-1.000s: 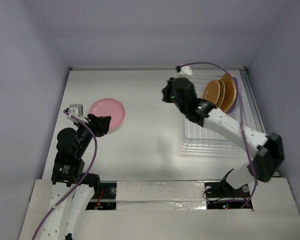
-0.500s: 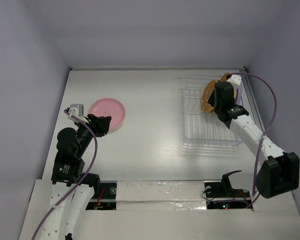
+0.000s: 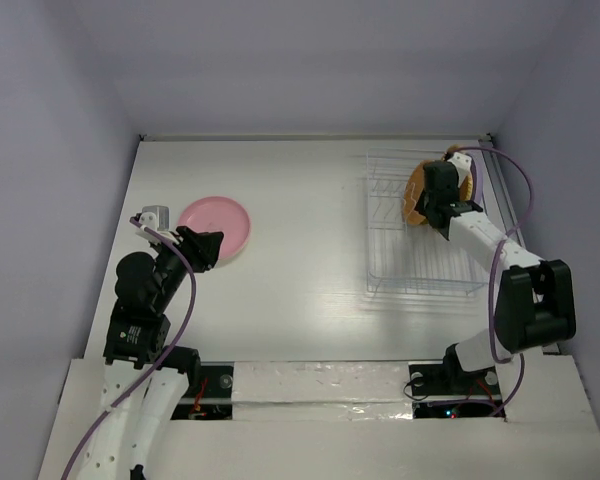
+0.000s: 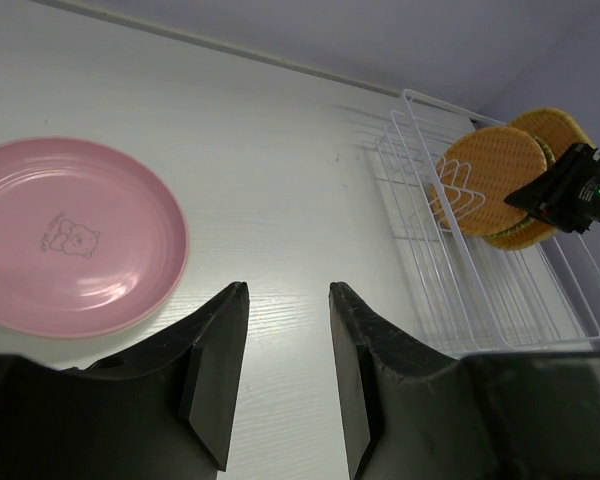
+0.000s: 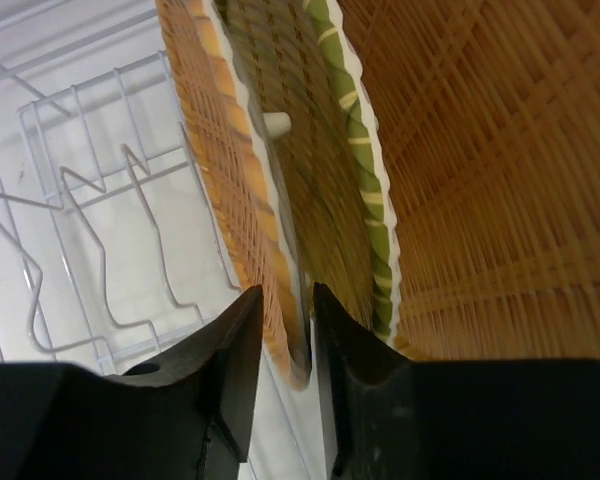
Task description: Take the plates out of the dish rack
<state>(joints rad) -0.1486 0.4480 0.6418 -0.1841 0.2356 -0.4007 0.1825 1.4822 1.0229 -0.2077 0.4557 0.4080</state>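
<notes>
The white wire dish rack (image 3: 420, 272) stands at the right, also showing in the left wrist view (image 4: 450, 290). Woven plates stand upright at its far end. My right gripper (image 3: 432, 200) reaches down onto the front orange woven plate (image 3: 413, 196). In the right wrist view its jaws (image 5: 288, 300) straddle this plate's rim (image 5: 215, 150) and are closed on it. Behind it stand a yellow-green woven plate (image 5: 350, 150) and another orange woven one (image 5: 480, 150). A pink plate (image 3: 215, 225) lies flat on the table at the left. My left gripper (image 3: 208, 250) is open and empty beside it (image 4: 288, 300).
The rack's near slots hold only bare wire dividers (image 5: 100, 250). Purple walls close the table in at the back and sides. The right arm's purple cable (image 3: 515, 200) loops over the rack's right side.
My right gripper swung from the table's middle to the rack's far end and has lowered over the front orange plate's rim. The left arm and the pink plate have not moved.
</notes>
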